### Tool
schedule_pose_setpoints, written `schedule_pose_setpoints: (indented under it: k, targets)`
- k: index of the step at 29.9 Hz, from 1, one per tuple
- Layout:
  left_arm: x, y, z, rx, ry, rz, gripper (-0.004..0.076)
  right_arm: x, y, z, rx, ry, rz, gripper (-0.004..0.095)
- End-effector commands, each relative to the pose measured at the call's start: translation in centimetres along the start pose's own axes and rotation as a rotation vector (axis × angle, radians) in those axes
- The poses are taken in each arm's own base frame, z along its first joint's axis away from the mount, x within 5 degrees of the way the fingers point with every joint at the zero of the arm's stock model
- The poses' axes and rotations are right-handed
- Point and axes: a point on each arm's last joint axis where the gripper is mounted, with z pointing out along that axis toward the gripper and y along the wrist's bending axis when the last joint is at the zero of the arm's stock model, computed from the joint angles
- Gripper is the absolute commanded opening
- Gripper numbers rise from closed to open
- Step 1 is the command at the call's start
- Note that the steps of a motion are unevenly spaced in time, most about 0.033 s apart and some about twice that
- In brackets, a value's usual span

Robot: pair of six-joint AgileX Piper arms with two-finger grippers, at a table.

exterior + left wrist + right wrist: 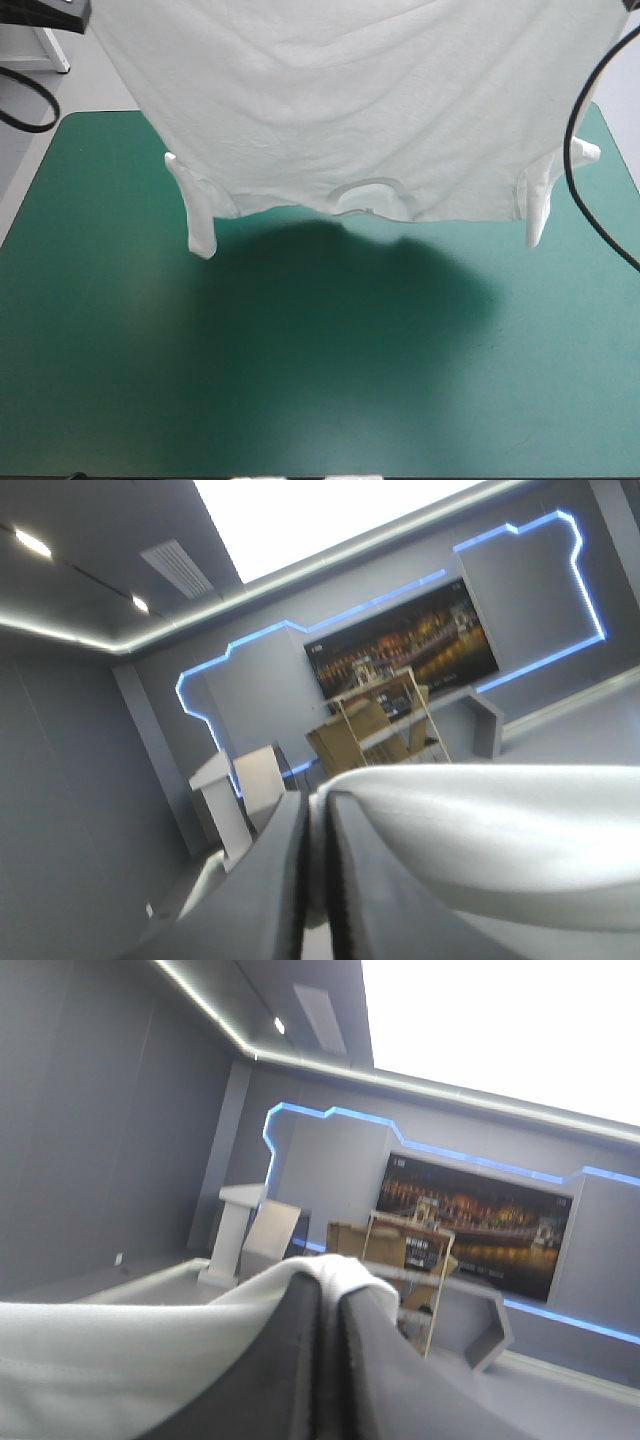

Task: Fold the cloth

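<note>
The white T-shirt [360, 110] hangs spread wide above the teal-green table [300, 380], upside down: its collar [372, 195] and both sleeves [200, 215] dangle lowest, clear of the cover. Both arms are raised out of the high view. In the left wrist view my left gripper [318, 810] has its black fingers [270, 880] closed to a narrow slit, with T-shirt fabric [500, 830] draped over them. In the right wrist view my right gripper [330, 1285] is likewise pinched on a fold of the T-shirt [120, 1350]. Both wrist views look tilted upward into the room.
The T-shirt casts a broad shadow [340, 290] on the middle of the table. The far table edge [100, 113] shows at the left behind the hanging cloth.
</note>
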Motion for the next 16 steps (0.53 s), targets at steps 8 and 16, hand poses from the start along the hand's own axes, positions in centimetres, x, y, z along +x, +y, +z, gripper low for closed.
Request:
schedule_pose_setpoints:
  k: [8,16]
  targets:
    - [-2.4,1.3,-0.4,-0.077,-0.142,0.072,0.0019,-2.9,-0.5,-0.9,0.064,-0.183,-0.048,-0.0017]
    - [2.8,-2.6,6.6,-0.063,-0.05,0.218,0.0019,4.9,-1.6,7.1,0.057,-0.049,0.014,-0.0017]
